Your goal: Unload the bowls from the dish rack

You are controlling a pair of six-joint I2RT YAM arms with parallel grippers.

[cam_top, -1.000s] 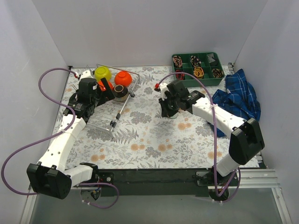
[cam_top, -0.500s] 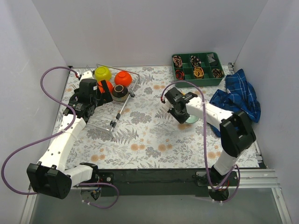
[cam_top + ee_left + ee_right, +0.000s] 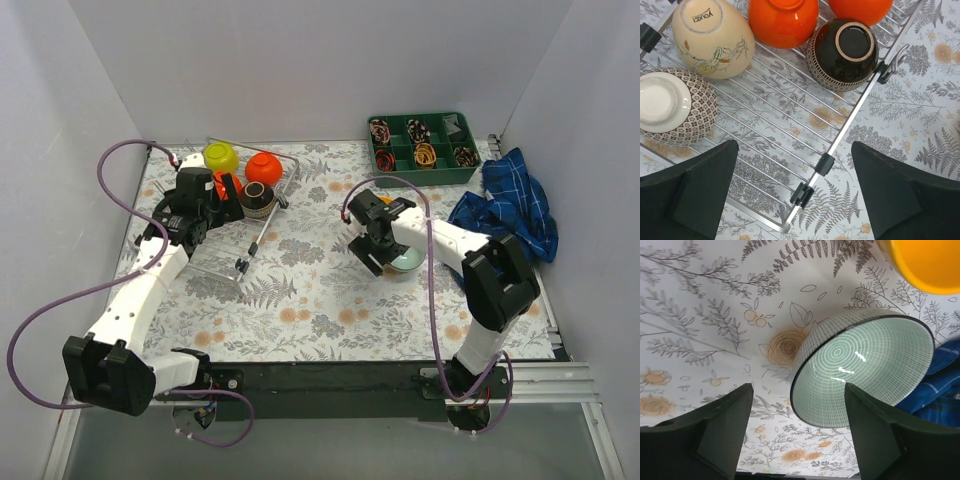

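The silver wire dish rack [image 3: 240, 225] lies at the back left, its edge bar [image 3: 847, 129] running under my left gripper [image 3: 794, 146]. That gripper hangs open above the rack with nothing between its fingers. Past it sit a beige bowl [image 3: 712, 37], a red-orange bowl [image 3: 782, 20], a dark brown bowl [image 3: 842, 52] and a grey-patterned bowl [image 3: 670, 105]. A lime green bowl [image 3: 220, 157] is at the rack's far end. My right gripper [image 3: 797, 390] is open; a green-patterned bowl [image 3: 865, 365] rests on the tablecloth just ahead of it, free of the fingers. A yellow-orange bowl [image 3: 930, 262] stands beyond.
A green compartment tray [image 3: 420, 145] with small items stands at the back right. A crumpled blue checked cloth [image 3: 510, 210] lies by the right wall, close to the green-patterned bowl [image 3: 408, 262]. White walls enclose the table on three sides.
My right gripper has swung down toward the table, then opened and let go of the green-patterned bowl, which now rests on the tablecloth. The left arm has shifted slightly over the rack.
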